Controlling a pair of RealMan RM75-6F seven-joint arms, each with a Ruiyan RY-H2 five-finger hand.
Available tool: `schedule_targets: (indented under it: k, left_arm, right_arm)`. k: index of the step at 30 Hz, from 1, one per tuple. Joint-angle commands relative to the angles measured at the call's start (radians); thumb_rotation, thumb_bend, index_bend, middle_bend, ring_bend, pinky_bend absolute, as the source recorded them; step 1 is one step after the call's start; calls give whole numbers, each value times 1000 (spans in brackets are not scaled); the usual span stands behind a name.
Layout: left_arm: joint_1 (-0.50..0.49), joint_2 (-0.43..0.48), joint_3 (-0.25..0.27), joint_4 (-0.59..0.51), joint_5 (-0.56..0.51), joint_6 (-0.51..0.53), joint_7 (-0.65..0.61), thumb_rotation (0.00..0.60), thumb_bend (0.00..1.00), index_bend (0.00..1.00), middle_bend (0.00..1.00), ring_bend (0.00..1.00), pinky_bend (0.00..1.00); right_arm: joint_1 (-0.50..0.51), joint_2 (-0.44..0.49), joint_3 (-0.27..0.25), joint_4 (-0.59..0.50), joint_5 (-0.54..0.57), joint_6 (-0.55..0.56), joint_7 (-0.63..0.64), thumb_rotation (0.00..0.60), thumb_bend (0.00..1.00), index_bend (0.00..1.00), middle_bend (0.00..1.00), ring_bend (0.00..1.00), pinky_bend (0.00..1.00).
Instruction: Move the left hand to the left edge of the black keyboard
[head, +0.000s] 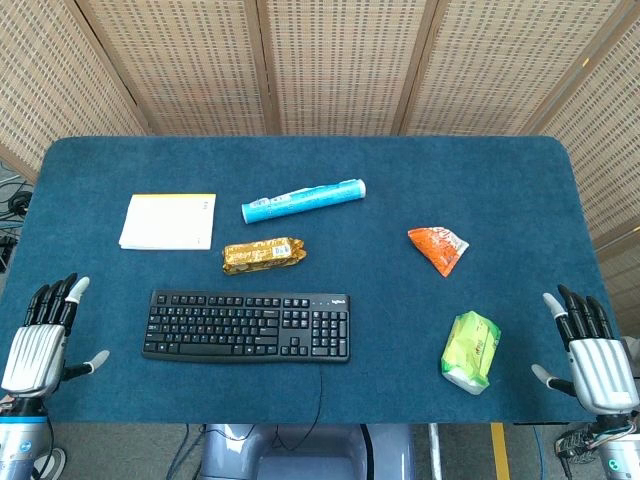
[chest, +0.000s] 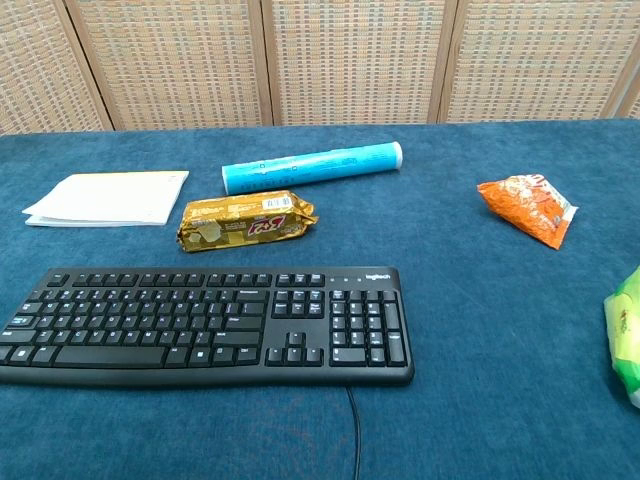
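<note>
The black keyboard lies flat near the front edge of the blue table, left of centre. My left hand hovers at the table's front left corner, open, fingers spread and pointing away, well left of the keyboard's left edge. My right hand is open at the front right corner, holding nothing. Neither hand shows in the chest view.
Behind the keyboard lie a gold snack packet, a blue tube and a white notepad. An orange packet and a green packet sit to the right. The keyboard's cable runs off the front edge.
</note>
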Motion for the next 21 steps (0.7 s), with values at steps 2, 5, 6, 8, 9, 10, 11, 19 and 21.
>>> schedule_targets:
  k: [2,5,6,8,9,10,11,19,21]
  left_arm:
    - [1,2,0,-1,0,2,-1,600,133,0,0,0,0]
    - [2,3,-1,-1,-2,2,-3,600,134,0,0,0,0]
    - [2,3,-1,0,-3,2,-5,600,134,0,0,0,0]
    - [3,4,-1,0,-4,0,-7,600,134,0,0,0,0]
    - [2,5,-1,0,-3,1,-8,600,135,0,0,0,0]
    - [2,5,-2,0,-2,1,-8,600,135,0,0,0,0]
    - [2,5,-2,0,-1,1,-9,600,135,0,0,0,0]
    - [-2,4,-1,-2,2,-4,-5,600,140,0,0,0,0]
    - [-2,3,-1,-2,2,-6,-3,600,141,0,0,0,0]
  right_arm:
    - [1,-1,-1,1,0,-3,-2,600,0,0,0,0,0]
    - [3,-2,-1,0,0,-7,-4,600,0,0,0,0,0]
    - [3,-3,-2,0,-1,-7,-6,600,0,0,0,0,0]
    - [3,-3,-2,-2,-5,-5,-8,600,0,0,0,0,0]
    - [3,-3,-2,-5,-7,-2,-9,600,0,0,0,0,0]
    - [2,-3,-2,-6,-8,-1,-9,600,0,0,0,0,0]
    - [2,-3,-2,-7,-9,-1,-10,600,0,0,0,0,0]
    - [-1,-1,0,-8,-3,2,-10,600,0,0,0,0,0]
    - [-1,-1,0,-6,-2,2,-9,600,0,0,0,0,0]
